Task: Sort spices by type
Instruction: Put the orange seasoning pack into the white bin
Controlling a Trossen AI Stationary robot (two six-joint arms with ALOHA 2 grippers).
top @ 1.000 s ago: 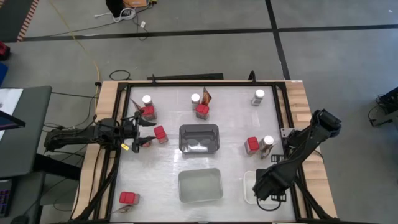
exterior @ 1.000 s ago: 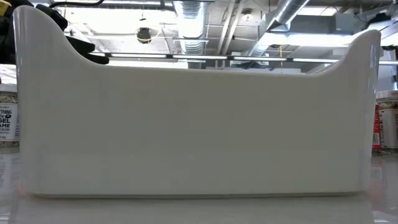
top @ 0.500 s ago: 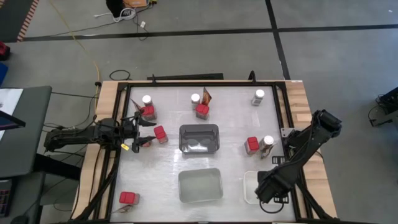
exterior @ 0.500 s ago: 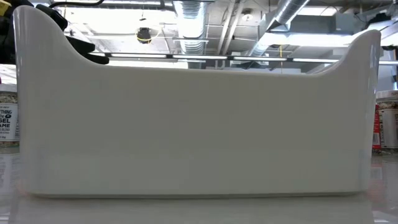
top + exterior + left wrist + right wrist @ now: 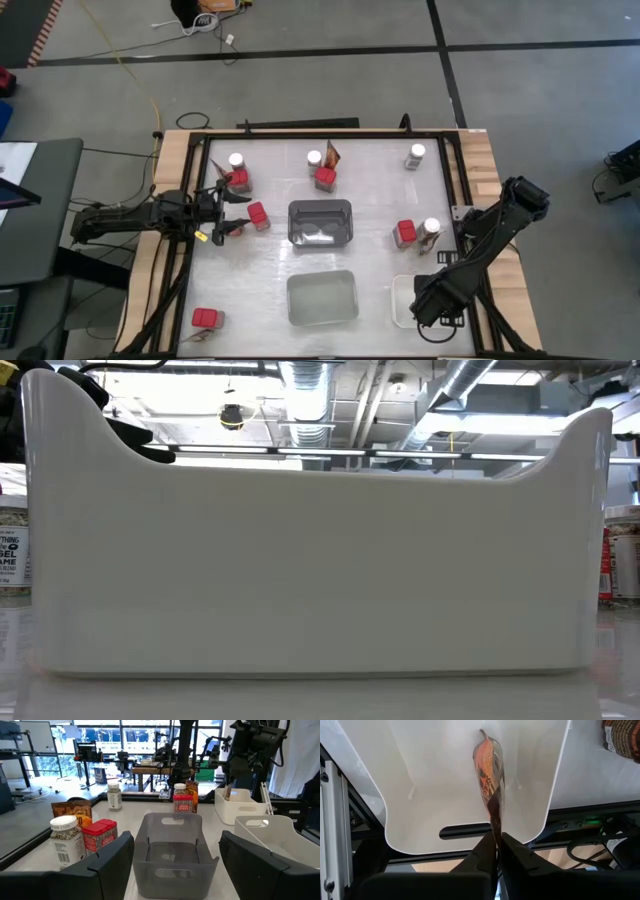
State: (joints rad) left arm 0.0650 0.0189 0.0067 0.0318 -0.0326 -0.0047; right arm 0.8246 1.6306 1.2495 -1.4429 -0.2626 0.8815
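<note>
The grey tray (image 5: 321,222) is set at the table's centre. A second tray (image 5: 322,298) is placed at its six o'clock, a third tray (image 5: 399,300) at five o'clock. A packet (image 5: 489,770) is held inside that third tray. Jars (image 5: 236,160) and boxes (image 5: 258,216) are scattered around the centre tray, from nine through three o'clock.

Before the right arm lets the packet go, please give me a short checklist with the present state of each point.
1. Right gripper holds the orange packet by its edge: ok.
2. Packet hangs over the white tray, inside its walls: ok.
3. Tray floor under the packet is bare: ok.
4. Packet already rests on the tray floor: cannot tell.
5. Left gripper waits open, far away at the table's left side near a red box: ok.
</note>
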